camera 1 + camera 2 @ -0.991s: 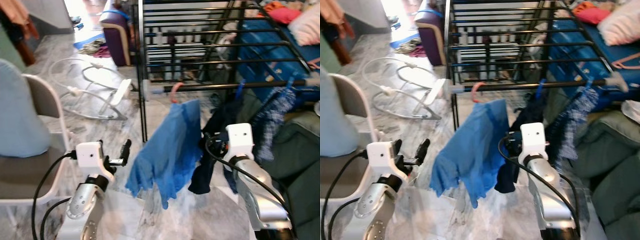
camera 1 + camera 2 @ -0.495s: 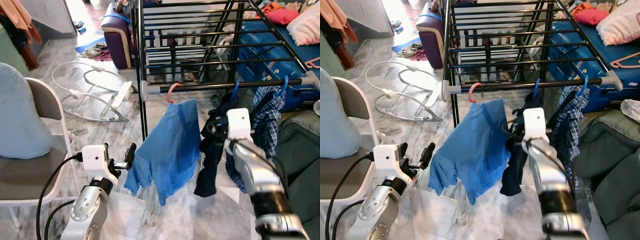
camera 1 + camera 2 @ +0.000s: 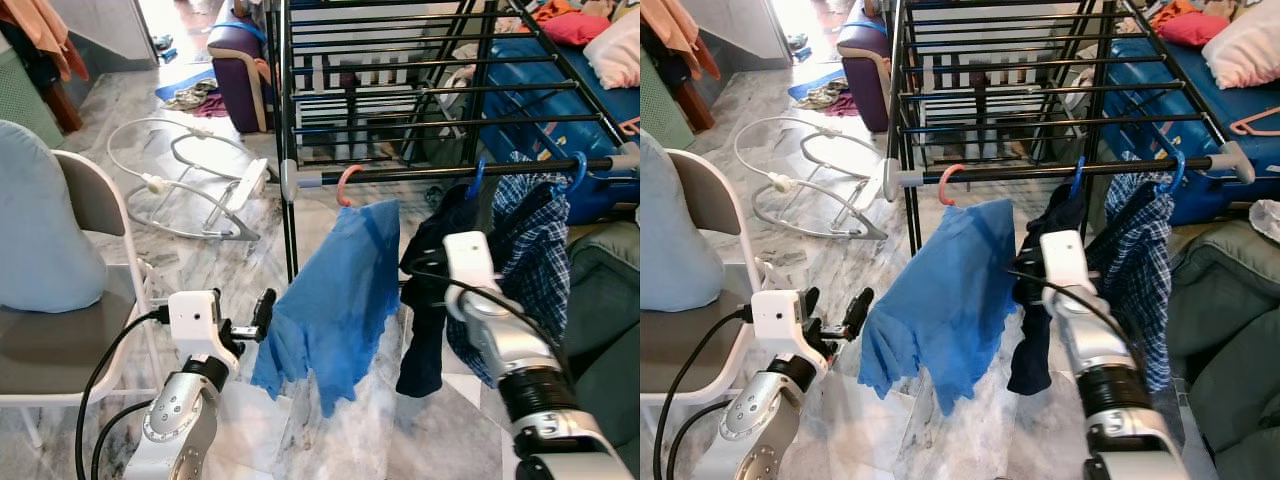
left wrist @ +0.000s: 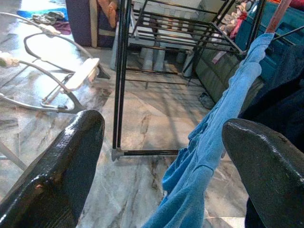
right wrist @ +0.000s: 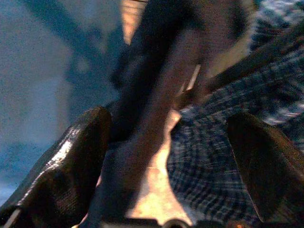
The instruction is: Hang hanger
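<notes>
Three garments already hang by their hooks from the near rail point(image 3: 440, 171) of the black drying rack point(image 3: 990, 90): a blue shirt point(image 3: 335, 300) on a pink hanger point(image 3: 347, 184) at the left, a dark garment point(image 3: 1035, 300) on a blue hanger point(image 3: 1076, 175) in the middle, and a checked shirt point(image 3: 1140, 270) on a second blue hanger point(image 3: 1175, 172) toward the right. The right tool point(image 5: 168, 156) is raised close against the dark garment and the checked shirt, its two fingers point(image 5: 71, 156) spread apart with cloth between and ahead of them but nothing gripped. The left tool point(image 4: 161, 152) is held low and to the left, just beside the hem of the blue shirt, its fingers point(image 4: 61, 156) also wide apart and empty. From how things lie, the hanging seems largely done, and the step in hand looks like spreading out the dark garment on the middle hanger. To do that well, the right tool should move gently, so that no fold of the dark garment snags on a finger and drags its hook along or off the rail. It is worth checking that each hook sits squarely over the rail before leaving. A white folding chair point(image 3: 95, 200) stands at the near left, well apart from the rack.
</notes>
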